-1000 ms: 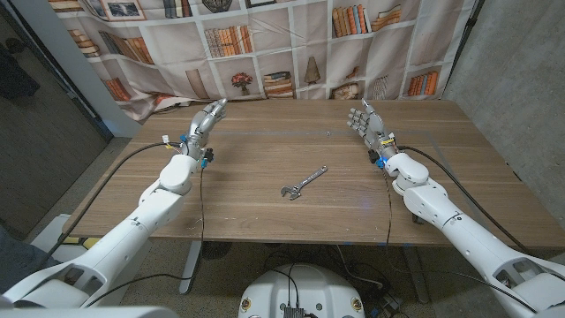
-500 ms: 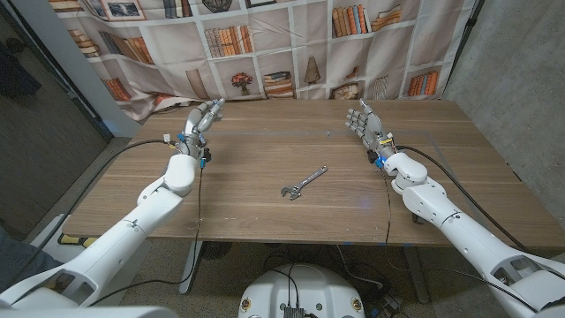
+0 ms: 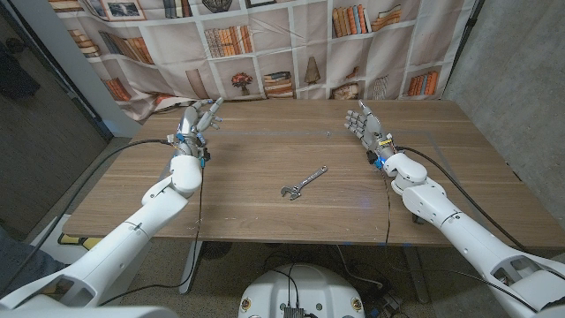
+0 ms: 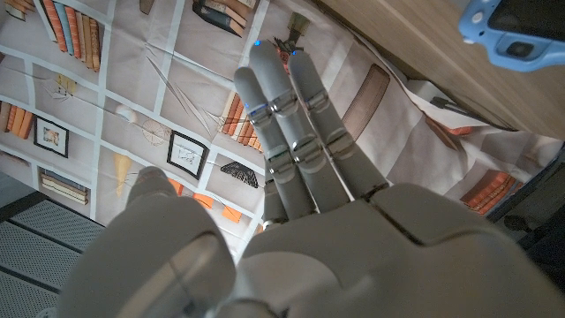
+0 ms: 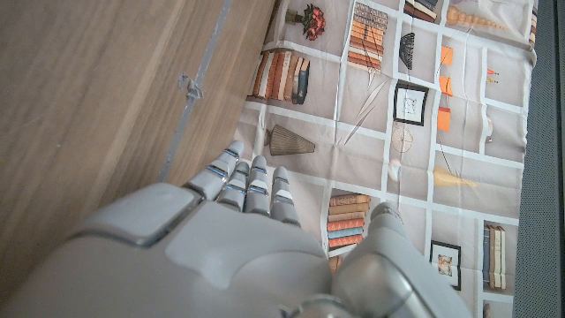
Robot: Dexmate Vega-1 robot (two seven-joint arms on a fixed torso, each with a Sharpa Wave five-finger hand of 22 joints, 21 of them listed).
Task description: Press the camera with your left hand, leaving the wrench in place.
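Two robot hands stay up near the far side of the table (image 3: 265, 212). Left hand (image 3: 196, 121) and right hand (image 3: 361, 121) hold nothing, fingers straight. Wrench (image 3: 303, 183) lies in the middle, well apart from both.

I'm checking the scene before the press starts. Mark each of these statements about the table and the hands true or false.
1. A wrench lies on the wooden table between the two arms. True.
2. The left hand grips the wrench. False: it is at the table's far left side, apart from the wrench, holding nothing.
3. The right hand holds nothing, its fingers extended. True.
4. A camera sits beside the wrench. False: no camera shows on the table in the head view.
5. A bookshelf-print backdrop hangs behind the table. True.
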